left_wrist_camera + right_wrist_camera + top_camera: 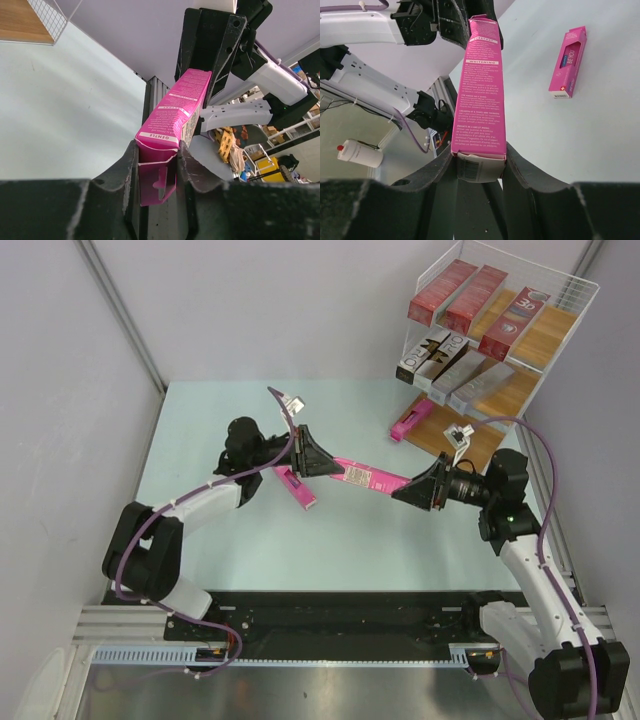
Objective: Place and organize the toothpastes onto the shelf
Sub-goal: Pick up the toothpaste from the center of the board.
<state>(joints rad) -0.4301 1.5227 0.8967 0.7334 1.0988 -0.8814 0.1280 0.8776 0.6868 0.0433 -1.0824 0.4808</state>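
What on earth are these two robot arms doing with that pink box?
Both arms grip one pink toothpaste carton, the left hand on one end, the right hand on the other, holding it above the table. A second pink carton lies on the table near the left hand, a third pink carton on the shelf's bottom board. Red cartons and silver cartons already sit on the upper boards.
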